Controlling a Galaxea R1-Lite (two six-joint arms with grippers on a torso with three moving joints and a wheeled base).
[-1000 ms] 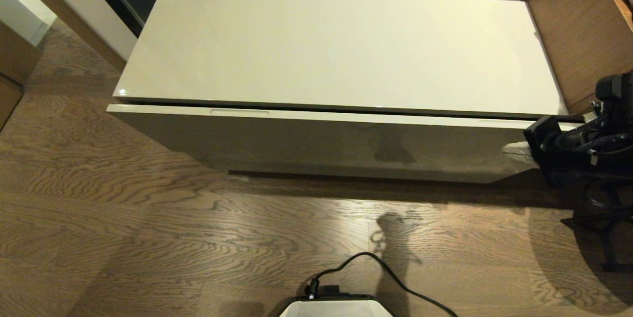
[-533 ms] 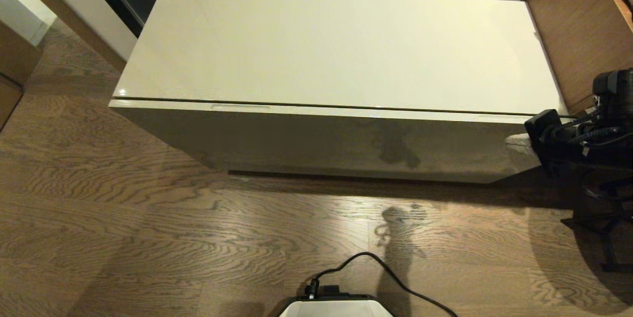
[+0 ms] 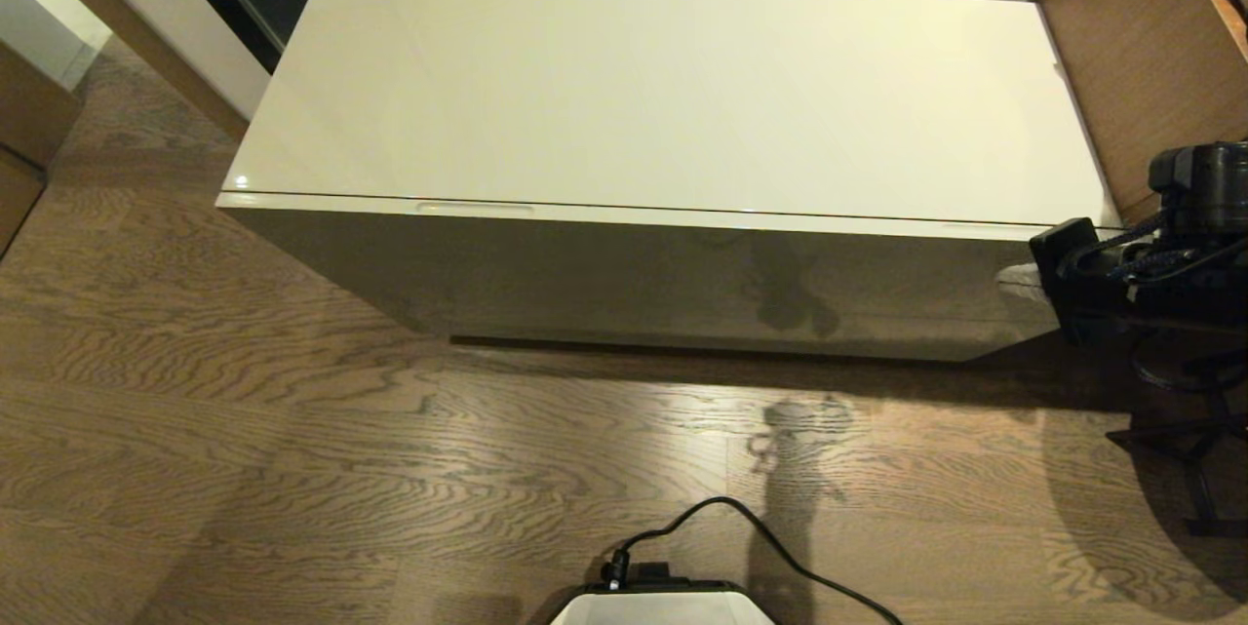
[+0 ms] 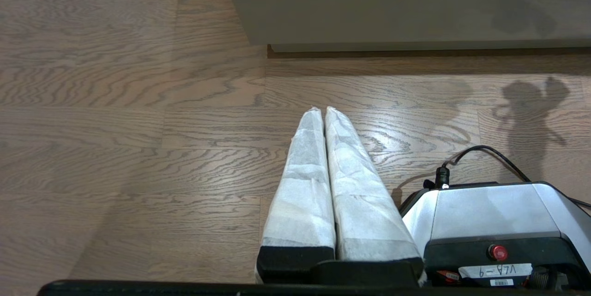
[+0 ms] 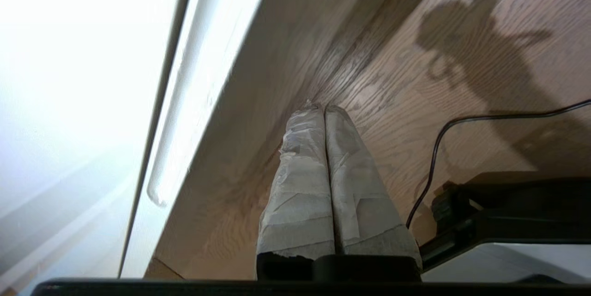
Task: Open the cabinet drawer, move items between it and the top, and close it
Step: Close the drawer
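- Drawer (image 3: pixel 624 279): seen closed in the head view, its front panel flush under the top's front edge; only a thin seam is shown between them. It lies across the middle of that view, from 9 to 3 o'clock.
- Handle slots: one slot (image 3: pixel 475 209) is set along the panel's upper edge toward 10 o'clock; the other (image 3: pixel 985 227) is found toward 3 o'clock, just beside the right gripper.
- Top (image 3: pixel 663 98): a glossy cream surface, placed at 12 o'clock above the drawer. No slippers or bottles are seen on it.
- Right gripper (image 3: pixel 1014 282): placed at 3 o'clock in the head view, at the right end of the drawer front. Its white-wrapped fingers (image 5: pixel 323 166) are pressed together with nothing between them. Whether the tips touch the panel cannot be told.
- Left gripper (image 4: pixel 323 112): shown in its wrist view only, high over the floor (image 3: pixel 292 449) and well apart from the drawer. Its wrapped fingers are closed flat against each other, with nothing held.
- Robot base (image 3: pixel 663 604): at 6 o'clock, with a black cable (image 3: pixel 780 547) trailing toward 5 o'clock.
- Brown wooden unit (image 3: pixel 1131 59): stood at 2 o'clock, against the top's right end.
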